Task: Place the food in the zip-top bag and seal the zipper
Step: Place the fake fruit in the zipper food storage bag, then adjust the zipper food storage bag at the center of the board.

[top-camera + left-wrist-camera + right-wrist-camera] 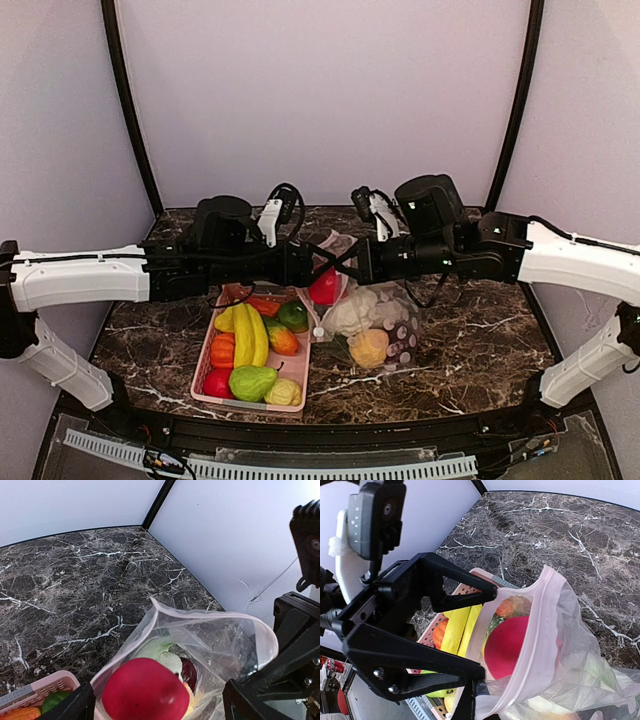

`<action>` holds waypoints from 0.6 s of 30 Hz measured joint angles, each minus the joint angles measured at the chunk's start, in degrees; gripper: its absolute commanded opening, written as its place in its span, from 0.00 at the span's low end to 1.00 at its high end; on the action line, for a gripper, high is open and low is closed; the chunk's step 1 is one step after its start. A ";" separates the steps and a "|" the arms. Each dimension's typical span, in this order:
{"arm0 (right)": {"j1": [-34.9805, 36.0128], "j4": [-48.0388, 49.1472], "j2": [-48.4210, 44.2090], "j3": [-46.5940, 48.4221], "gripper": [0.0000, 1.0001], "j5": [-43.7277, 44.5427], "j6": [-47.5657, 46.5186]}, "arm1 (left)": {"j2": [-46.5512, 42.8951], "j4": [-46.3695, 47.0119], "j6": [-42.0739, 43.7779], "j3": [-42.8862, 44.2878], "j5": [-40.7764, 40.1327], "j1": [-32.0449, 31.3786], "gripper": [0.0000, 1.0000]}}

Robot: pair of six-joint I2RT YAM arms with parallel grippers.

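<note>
1. We find the zip-top bag [405, 332] near the middle of the worktop [480, 340]. Its closed end points toward the right edge and its mouth is raised toward the left edge.
2. The zipper [538, 625] runs round the mouth, which gapes open and is unsealed.
3. Inside the bag we see the cauliflower [350, 312] and the yellow-orange ball [368, 347]. The red fruit [142, 690] sits in the mouth.
4. The left pincer [159, 687] is spread wide, one finger on each side of the red fruit. There is a clear gap on the right side, so it grips nothing.
5. The right pincer [350, 265] is closed on the mouth edge of the bag and holds that edge up.
6. The pink basket [203, 370] lies just beside the bag, on the side of the worktop's left edge. It holds the banana [250, 335] and other toy produce.
</note>
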 measured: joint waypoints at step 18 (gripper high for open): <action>0.00 0.31 -0.26 -0.48 0.00 0.22 0.31 | -11.34 -9.29 -6.69 -9.51 -5.49 0.00 0.52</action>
